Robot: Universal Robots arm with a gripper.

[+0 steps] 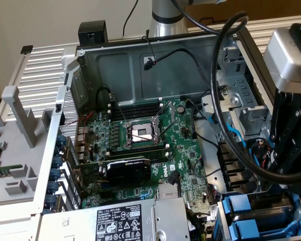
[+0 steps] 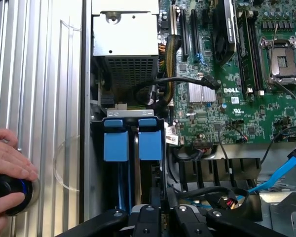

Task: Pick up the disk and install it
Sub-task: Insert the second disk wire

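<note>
The gripper (image 2: 165, 210) hangs over the drive bay (image 2: 96, 163) of the open case, at the exterior view's lower right. Whether it is clamped on anything or standing free cannot be told.

Two blue carriers sit side by side in the bay. The disk (image 2: 147, 140) is the one in line with the gripper, directly ahead of it; its neighbour (image 2: 116, 140) lies just to one side. The disk is seated in the bay on edge, so only its thin edge and the blue carrier show, and its label face is hidden. The visible blue edge runs straight away from the gripper toward the power supply (image 2: 123, 29), parallel to the neighbour. The broad blue tab sits at the end farther from the gripper. Both tabs line up level with each other.

Beyond the bay on the other side lies the motherboard (image 2: 227, 113) with its bare socket (image 2: 285, 59). A blue cable (image 2: 286, 168) crosses near it.

Well off to the neighbour's side, a person's hand (image 2: 5, 163) rests on a black knob (image 2: 7, 195) on a ribbed metal surface.
</note>
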